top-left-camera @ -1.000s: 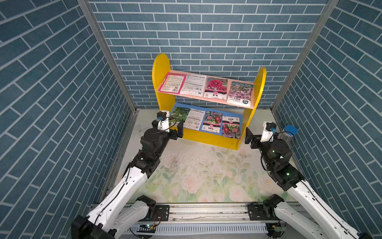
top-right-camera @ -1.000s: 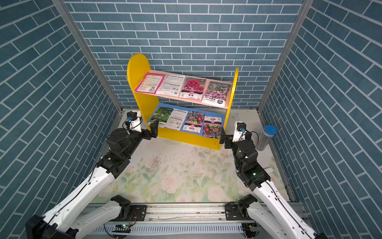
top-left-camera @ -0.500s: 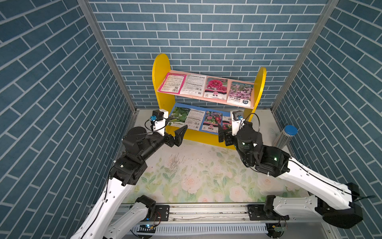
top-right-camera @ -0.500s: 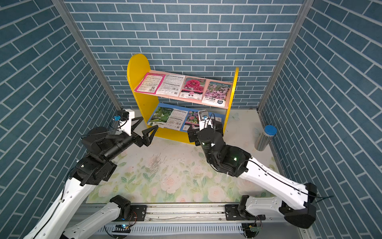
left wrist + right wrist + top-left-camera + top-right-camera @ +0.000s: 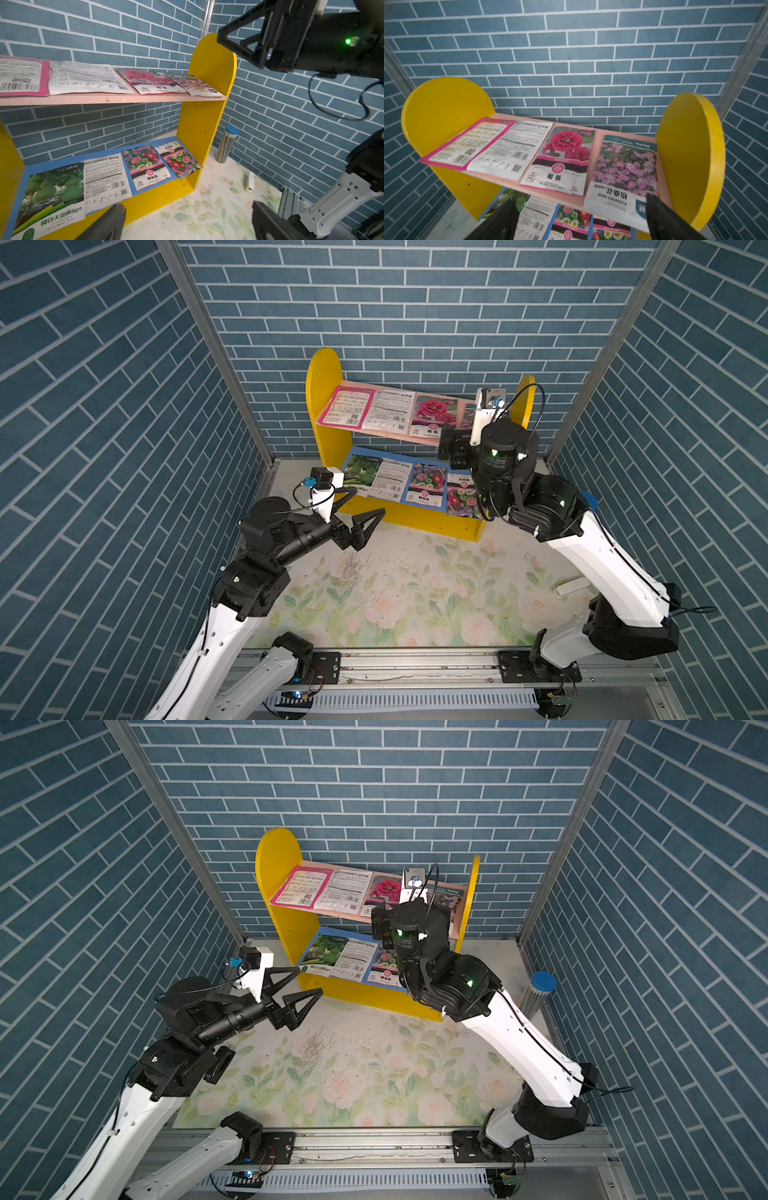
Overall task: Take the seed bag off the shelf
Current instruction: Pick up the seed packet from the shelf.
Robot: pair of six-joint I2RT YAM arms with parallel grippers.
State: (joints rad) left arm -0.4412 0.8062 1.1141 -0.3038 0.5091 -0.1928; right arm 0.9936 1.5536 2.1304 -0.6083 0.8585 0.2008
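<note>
My right claw [image 5: 580, 199] hangs wide open and empty before the shelf's [image 5: 324, 377] pale pink upper board [image 5: 598, 143]. There the pink-flowered seed bag [image 5: 625, 166] lies flat at the end by the yellow side panel on my right, beside a red hollyhock packet [image 5: 562, 158]. My left claw [image 5: 368, 502], also spread wide and holding nothing, hovers above the floral worktop [image 5: 415, 572] just off the left end of the blue lower board [image 5: 68, 160].

The upper board [image 5: 599, 143] of the shelf [image 5: 328, 377] is open at front and above; yellow side panels [image 5: 685, 155] close both ends, and the wall [image 5: 571, 62] closes the rear.
</note>
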